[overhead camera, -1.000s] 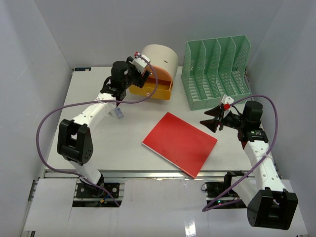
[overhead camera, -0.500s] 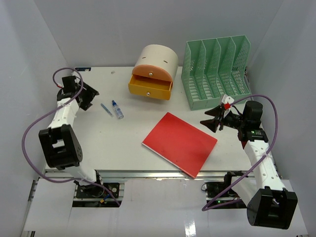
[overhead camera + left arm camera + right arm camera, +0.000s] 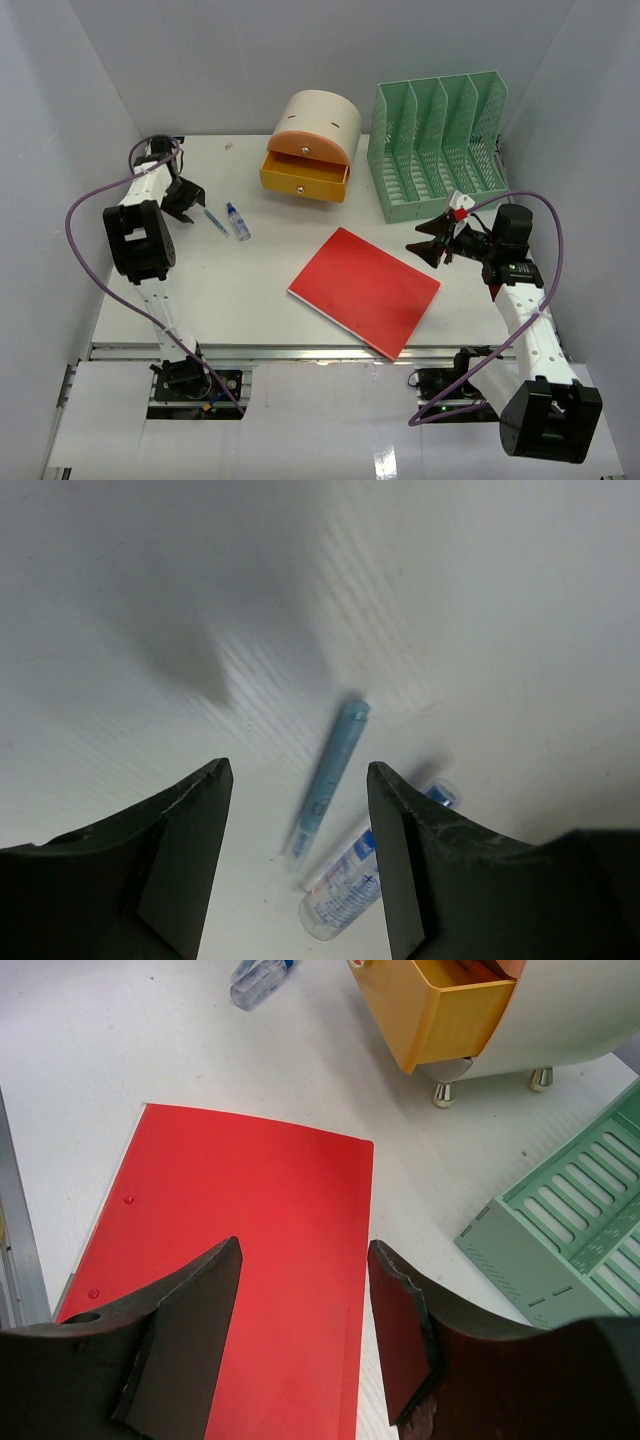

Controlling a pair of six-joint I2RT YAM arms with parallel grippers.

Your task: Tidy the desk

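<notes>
The white desk (image 3: 250,290) holds a blue pen (image 3: 213,220) and a small clear bottle with a blue cap (image 3: 238,222) at the left. My left gripper (image 3: 188,203) is open and empty, just left of the pen. In the left wrist view the pen (image 3: 330,780) and the bottle (image 3: 375,875) lie between and under the open jaws (image 3: 297,768). A red folder (image 3: 365,290) lies flat at centre right. My right gripper (image 3: 430,248) is open and empty above the folder's right corner (image 3: 240,1220).
An orange drawer (image 3: 305,180) stands open in a cream round-topped box (image 3: 320,120) at the back. A green slotted file rack (image 3: 440,145) stands at the back right. White walls close in both sides. A metal rail (image 3: 320,352) runs along the front edge.
My left arm has pulled back from the drawer box to the far left, then brought its open gripper beside the pen. The right arm has not moved.
</notes>
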